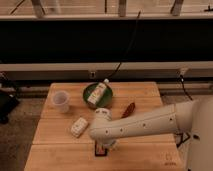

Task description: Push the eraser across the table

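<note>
Your arm reaches in from the right, bent down, gripper (103, 145) on the eraser (101, 149) on the table (55, 150).

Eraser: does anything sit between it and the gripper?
Nothing visible does. The gripper is down at the table top, right at the eraser, which the arm partly hides. The white block, cup, green bowl and reddish-brown oblong object all lie farther back.
</note>
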You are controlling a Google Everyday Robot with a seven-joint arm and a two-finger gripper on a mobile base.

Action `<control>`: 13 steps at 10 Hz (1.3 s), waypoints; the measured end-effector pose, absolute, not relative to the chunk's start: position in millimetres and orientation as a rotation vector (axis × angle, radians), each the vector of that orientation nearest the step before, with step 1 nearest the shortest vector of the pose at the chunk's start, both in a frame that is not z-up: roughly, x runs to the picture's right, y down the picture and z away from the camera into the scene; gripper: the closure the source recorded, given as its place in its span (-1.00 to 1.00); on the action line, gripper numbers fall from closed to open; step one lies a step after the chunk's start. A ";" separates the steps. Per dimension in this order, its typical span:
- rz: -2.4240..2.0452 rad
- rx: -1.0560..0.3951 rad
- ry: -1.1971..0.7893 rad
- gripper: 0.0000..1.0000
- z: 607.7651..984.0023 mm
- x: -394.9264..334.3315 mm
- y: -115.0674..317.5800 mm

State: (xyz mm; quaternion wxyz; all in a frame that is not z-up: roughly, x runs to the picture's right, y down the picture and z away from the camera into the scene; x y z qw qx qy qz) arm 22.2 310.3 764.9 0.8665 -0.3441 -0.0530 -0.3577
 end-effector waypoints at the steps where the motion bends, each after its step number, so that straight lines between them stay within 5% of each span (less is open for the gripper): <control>1: -0.759 -0.721 -0.112 0.93 764.9 18.6 310.4; 13: -0.890 -0.713 -0.109 0.93 772.2 -43.9 305.8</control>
